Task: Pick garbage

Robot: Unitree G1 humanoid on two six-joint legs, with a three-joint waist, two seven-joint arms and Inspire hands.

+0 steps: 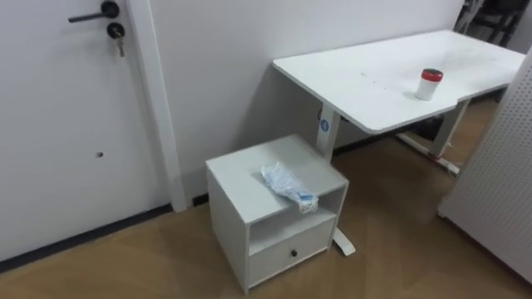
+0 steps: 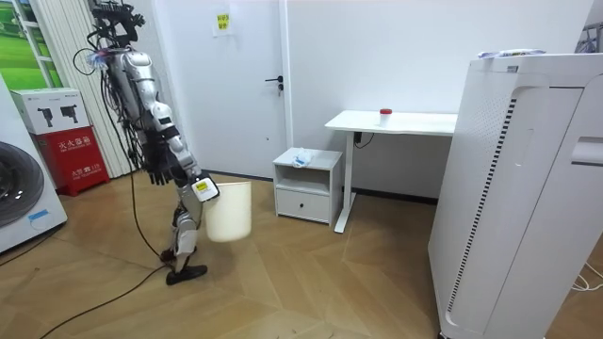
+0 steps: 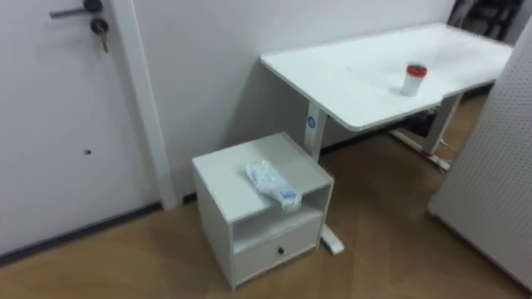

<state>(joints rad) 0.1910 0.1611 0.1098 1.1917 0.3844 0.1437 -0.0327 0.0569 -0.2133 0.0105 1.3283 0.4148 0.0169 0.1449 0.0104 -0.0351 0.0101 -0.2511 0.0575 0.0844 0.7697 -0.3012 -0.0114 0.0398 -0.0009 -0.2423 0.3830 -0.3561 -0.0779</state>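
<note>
The robot stands on the wood floor, near the door (image 1: 58, 124) and well apart from the white bench (image 1: 374, 75) along the wall. Between the door and the bench sits a low white cabinet (image 1: 241, 178) with an open shelf and a drawer, just beside the bench's leg. In the room view a white bin (image 2: 231, 212) hangs clear of the floor at the robot's right hand (image 2: 202, 188); the hand's grip on the rim cannot be told. The left hand (image 2: 160, 174) hangs by its hip, open. The garbage (image 1: 288, 184), a crumpled clear wrapper, lies on the cabinet's top at its front edge. A red-lidded jar (image 1: 429, 84) stands upright on the bench.
</note>
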